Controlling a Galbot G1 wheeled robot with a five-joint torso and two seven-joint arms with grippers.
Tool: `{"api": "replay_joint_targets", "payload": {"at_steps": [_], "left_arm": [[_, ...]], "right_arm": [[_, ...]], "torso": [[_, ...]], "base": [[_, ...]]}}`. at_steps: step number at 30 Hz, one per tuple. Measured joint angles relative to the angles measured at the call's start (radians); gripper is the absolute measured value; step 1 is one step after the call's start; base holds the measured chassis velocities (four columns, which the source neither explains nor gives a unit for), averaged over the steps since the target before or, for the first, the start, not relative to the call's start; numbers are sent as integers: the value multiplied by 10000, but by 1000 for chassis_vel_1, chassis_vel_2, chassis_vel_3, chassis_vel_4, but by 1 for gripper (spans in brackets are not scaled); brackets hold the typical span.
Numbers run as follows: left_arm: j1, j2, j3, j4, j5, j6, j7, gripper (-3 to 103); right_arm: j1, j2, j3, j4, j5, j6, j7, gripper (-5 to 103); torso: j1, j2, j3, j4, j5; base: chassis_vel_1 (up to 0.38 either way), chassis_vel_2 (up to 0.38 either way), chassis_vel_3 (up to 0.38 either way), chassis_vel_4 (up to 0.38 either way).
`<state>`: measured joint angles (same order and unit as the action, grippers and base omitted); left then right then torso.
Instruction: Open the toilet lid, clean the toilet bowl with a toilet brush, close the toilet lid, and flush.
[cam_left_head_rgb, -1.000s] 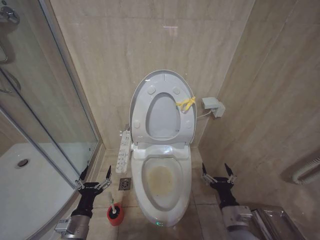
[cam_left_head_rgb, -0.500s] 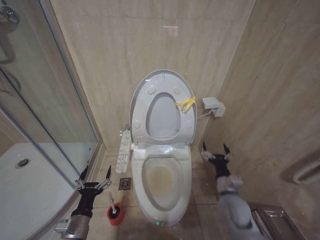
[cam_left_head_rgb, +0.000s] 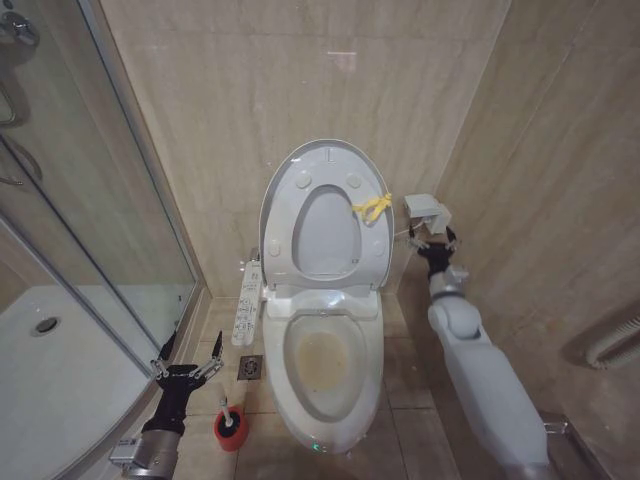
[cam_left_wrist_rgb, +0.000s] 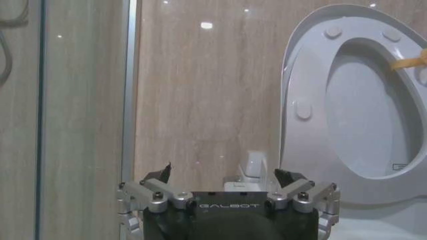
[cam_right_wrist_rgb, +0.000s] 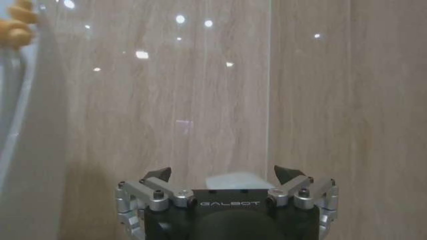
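Note:
The toilet lid (cam_left_head_rgb: 325, 235) stands raised against the wall, with the seat ring (cam_left_head_rgb: 325, 170) up in front of it and a yellow tie (cam_left_head_rgb: 372, 207) at its right edge. Below lies the toilet bowl (cam_left_head_rgb: 322, 360), its inside stained brown. The toilet brush (cam_left_head_rgb: 228, 415) stands in a red holder (cam_left_head_rgb: 231, 433) on the floor left of the bowl. My left gripper (cam_left_head_rgb: 193, 343) is open, low and just left of the brush. My right gripper (cam_left_head_rgb: 432, 238) is open too, stretched out to a white wall box (cam_left_head_rgb: 425, 210) right of the lid; the box (cam_right_wrist_rgb: 230, 180) is just beyond its fingertips.
A glass shower screen (cam_left_head_rgb: 80, 200) and a white shower tray (cam_left_head_rgb: 60, 370) close off the left. A white control panel (cam_left_head_rgb: 246, 303) hangs at the toilet's left, above a floor drain (cam_left_head_rgb: 250, 368). A tiled wall with a ribbed pipe (cam_left_head_rgb: 615, 340) bounds the right.
My right arm has reached forward and up, from the floor beside the bowl to the white wall box next to the lid. The left arm has not moved.

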<state>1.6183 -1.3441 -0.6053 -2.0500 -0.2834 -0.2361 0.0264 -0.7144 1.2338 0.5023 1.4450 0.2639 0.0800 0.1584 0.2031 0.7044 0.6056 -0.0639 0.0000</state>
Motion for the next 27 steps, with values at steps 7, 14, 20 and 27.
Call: {"api": "replay_joint_targets", "payload": {"at_steps": [7,14,20,27], "left_arm": [[0,0,0,0,0,0,0,100],[0,0,0,0,0,0,-1,100],[0,0,0,0,0,0,0,100],[0,0,0,0,0,0,0,100]], "right_arm": [[1313,10,-515,-1093,-112,21,-27,100],[2253,354,-1026,-2039,-331,86,-3,100],[2770,692,-1340,-2506,-452,113,65,100],[2295,384,-1677,-1925,-180,13,167,100]], "torso": [[-1,0,0,-3,0],[-1,0,-1,-1,-1],[-1,1,-1,2,-2],[-1,1,-1,-2,-1]], "base": [[0,0,0,0],[0,0,0,0],[0,0,0,0],[0,0,0,0]]}}
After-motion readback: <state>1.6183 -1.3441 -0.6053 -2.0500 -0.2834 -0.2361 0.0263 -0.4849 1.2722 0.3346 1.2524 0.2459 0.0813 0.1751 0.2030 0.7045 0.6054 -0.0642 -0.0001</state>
